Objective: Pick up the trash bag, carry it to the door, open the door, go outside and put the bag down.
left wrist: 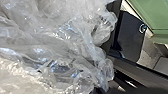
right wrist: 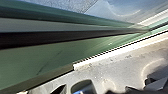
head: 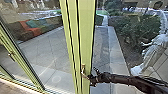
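Observation:
In the head view my right gripper (head: pixel 92 78) is at the end of the dark arm from the right, close beside the door handle (head: pixel 83 71); whether they touch, I cannot tell. That handle sits on the upright yellow-green door frame (head: pixel 86 37). Crumpled clear plastic of the trash bag (left wrist: pixel 57 47) lies close against the camera in the left wrist view, bunched near the robot's dark parts. How my left gripper holds it is hidden. The right wrist view has the green frame (right wrist: pixel 50 57) running slantwise above a pale floor strip.
Large glass panes stand on both sides of the frame. Beyond them are a paved yard (head: pixel 50 52), a long seat with coloured cushions (head: pixel 31 25) and dark bushes (head: pixel 135 30). A second handle (head: pixel 11 56) is at the far left. A pale shape (head: pixel 152 53) shows at the right glass.

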Controlling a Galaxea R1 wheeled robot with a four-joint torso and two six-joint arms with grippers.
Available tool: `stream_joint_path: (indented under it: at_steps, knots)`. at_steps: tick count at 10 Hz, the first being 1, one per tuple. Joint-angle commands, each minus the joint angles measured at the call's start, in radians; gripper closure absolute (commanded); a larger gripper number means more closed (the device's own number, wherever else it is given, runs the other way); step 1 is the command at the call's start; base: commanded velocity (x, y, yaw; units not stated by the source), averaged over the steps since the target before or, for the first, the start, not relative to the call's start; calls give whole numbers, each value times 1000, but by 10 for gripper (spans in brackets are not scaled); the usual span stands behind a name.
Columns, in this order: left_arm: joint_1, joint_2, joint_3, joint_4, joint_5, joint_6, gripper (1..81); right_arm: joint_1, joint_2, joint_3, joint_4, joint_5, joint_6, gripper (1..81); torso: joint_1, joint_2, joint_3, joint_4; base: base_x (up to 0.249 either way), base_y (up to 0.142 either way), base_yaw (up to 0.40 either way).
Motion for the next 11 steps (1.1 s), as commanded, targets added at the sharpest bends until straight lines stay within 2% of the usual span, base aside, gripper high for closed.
stream_joint_path:
  at_steps: [1,6,8,9,11]
  knots:
    - [-22,-12,11,-11,83,-5,811,102,3,-6,20,-111,10,10,0,0,2,0,0,0,0]
    - [-14,-16,9,-18,81,-5,811,139,-23,-45,23,-87,11,10,0,0,-4,0,0,0,0]
    - [-14,-16,9,-18,83,-5,811,112,-7,-66,20,-76,11,10,0,0,-4,0,0,0,0]
    - [-14,-15,9,-18,81,-3,811,93,-1,-84,23,-41,10,10,0,0,-5,0,0,0,0]
    - [-12,-15,9,-18,83,-3,811,64,27,-105,20,-35,8,10,0,0,-5,0,0,0,0]
